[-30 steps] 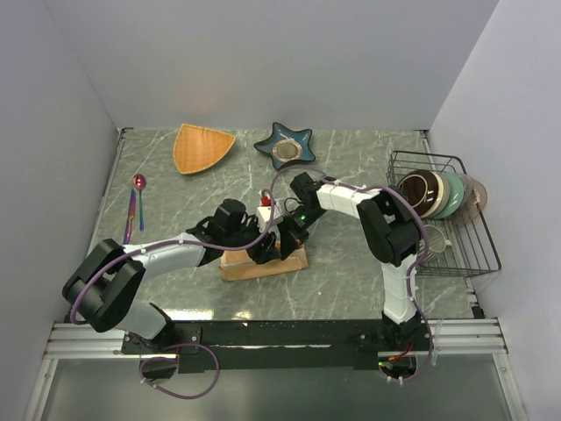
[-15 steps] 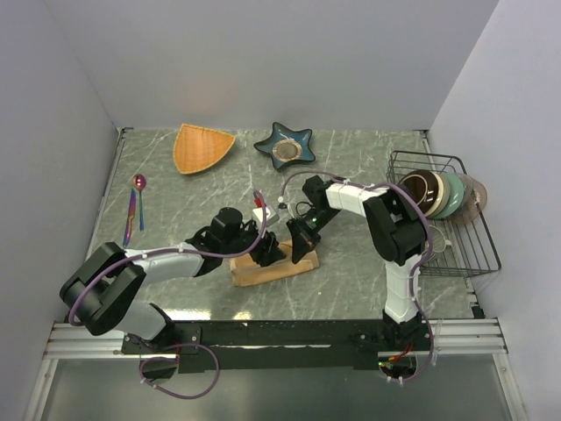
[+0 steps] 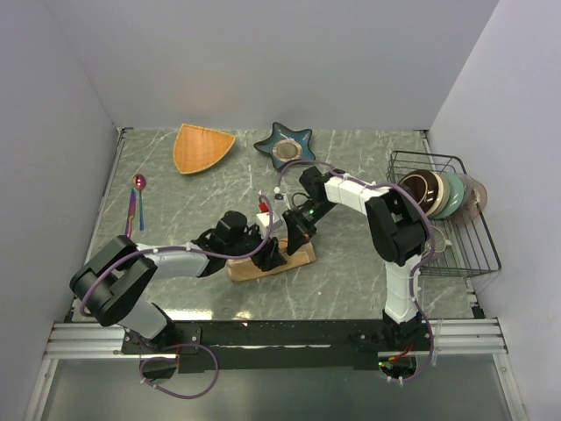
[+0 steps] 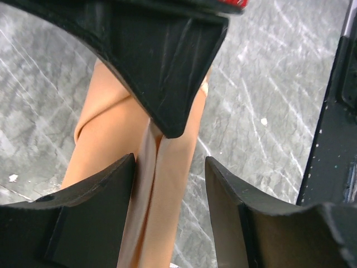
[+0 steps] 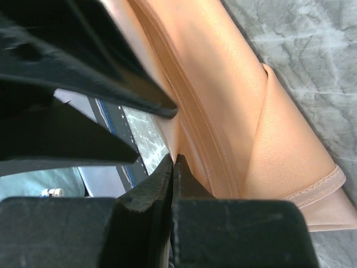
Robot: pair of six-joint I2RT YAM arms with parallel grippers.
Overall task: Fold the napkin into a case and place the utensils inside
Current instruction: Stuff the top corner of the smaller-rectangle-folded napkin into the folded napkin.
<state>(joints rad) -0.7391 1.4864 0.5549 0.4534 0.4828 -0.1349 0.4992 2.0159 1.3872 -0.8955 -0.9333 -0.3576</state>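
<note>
The left gripper (image 4: 170, 163) stands with its jaws apart, straddling the napkin (image 4: 167, 184), a folded peach strip that runs lengthwise through the gap between its two fingers (image 4: 89, 223) and lies on the table (image 4: 268, 84) beneath them. Directly ahead of these open jaws, the right gripper (image 5: 173, 163) comes down on the same strip. Its jaws are pressed fully together, with the tips right at a folded edge of the cloth; whether a layer is caught between them cannot be told. In the top view the two grippers meet nose to nose over the napkin, the left one on its nearer end. The utensils (image 3: 135, 203) lie well apart from both sets of jaws, far to the left of the left gripper, by the side wall.
</note>
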